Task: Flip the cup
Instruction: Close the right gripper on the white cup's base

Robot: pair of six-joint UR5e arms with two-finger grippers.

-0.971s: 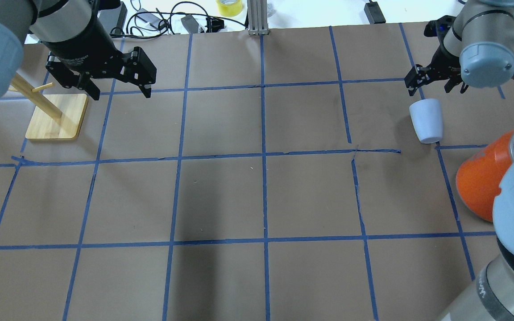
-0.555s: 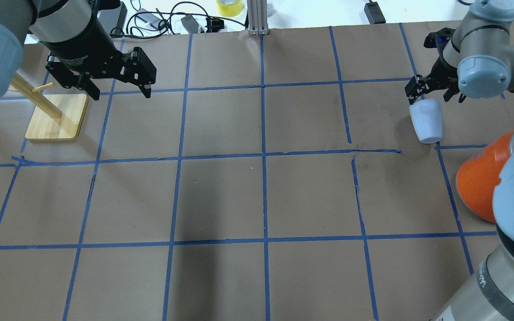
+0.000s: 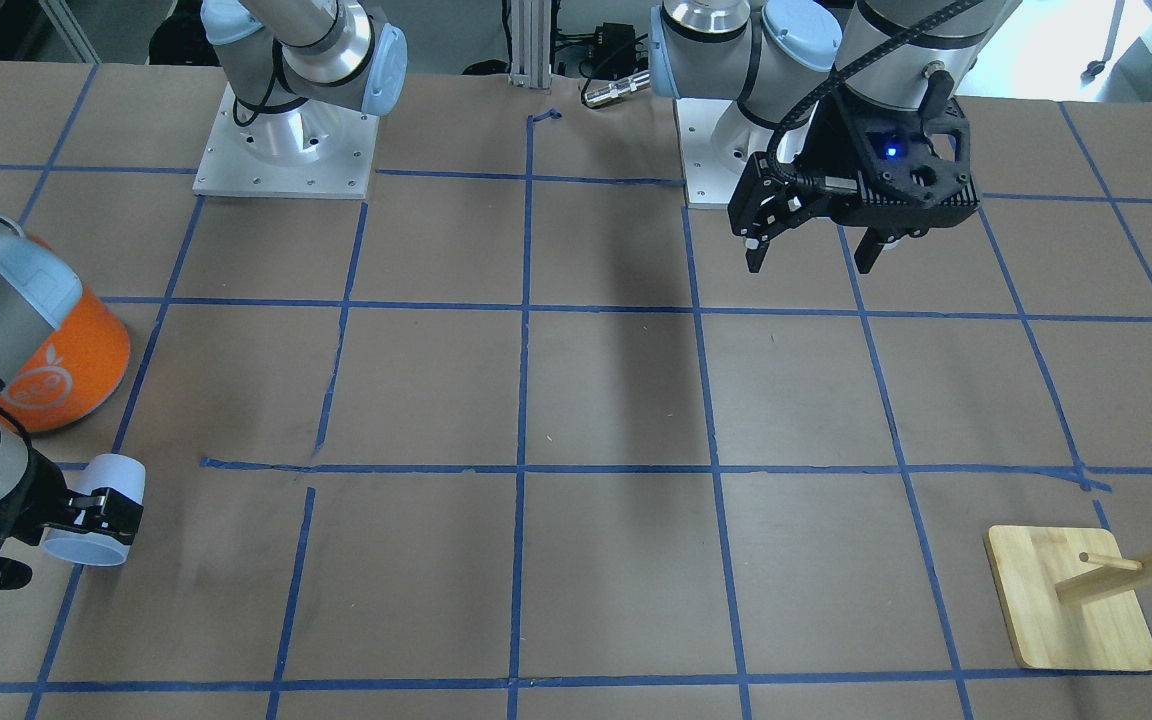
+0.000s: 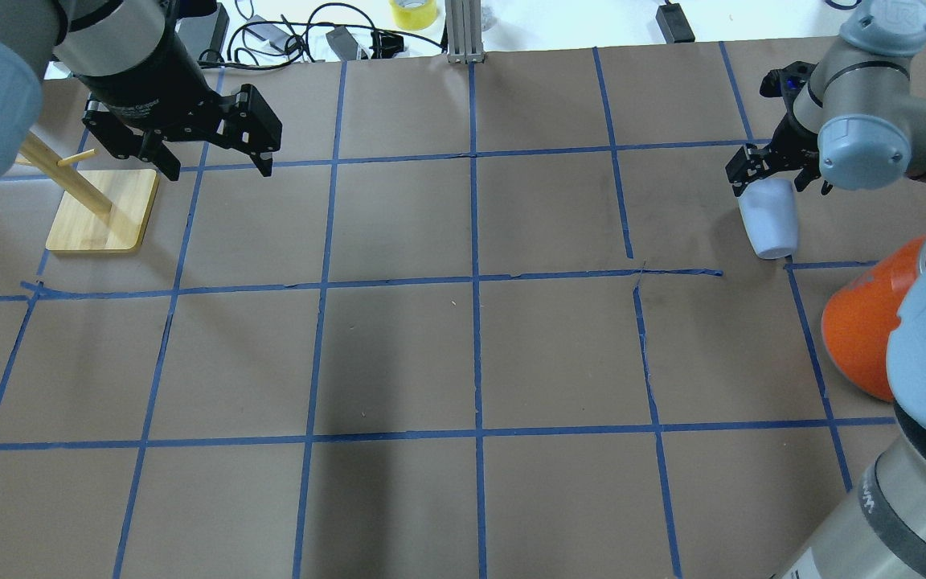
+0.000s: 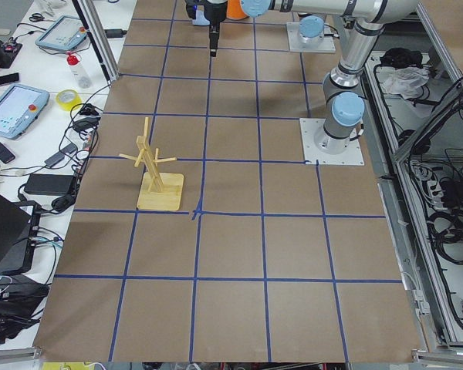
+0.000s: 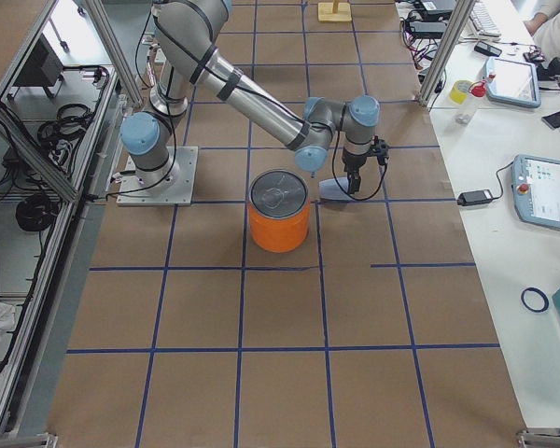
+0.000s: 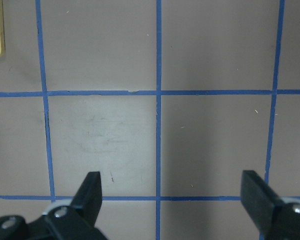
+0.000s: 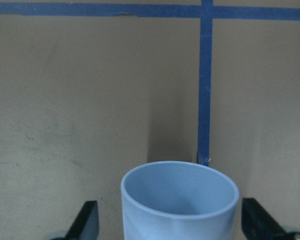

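Observation:
The pale blue cup (image 4: 768,223) lies on its side on the brown paper at the far right, next to the orange can. It also shows in the front view (image 3: 96,512) and the right view (image 6: 334,192). My right gripper (image 4: 775,180) is open and low over the cup's far end, with one finger on each side of it. In the right wrist view the cup's open rim (image 8: 180,200) sits between the spread fingers (image 8: 85,220). My left gripper (image 4: 214,154) is open and empty, and hovers above the table at the far left (image 3: 811,255).
A large orange can (image 4: 865,330) with a silver lid (image 6: 278,192) stands close beside the cup. A wooden peg stand (image 4: 101,211) is on the table, clear of my left arm. Cables and a yellow tape roll (image 4: 413,12) lie beyond the table's far edge.
My right gripper has moved down and toward the cup, from just beyond it to straddling its far end. The cup and my left arm have not moved.

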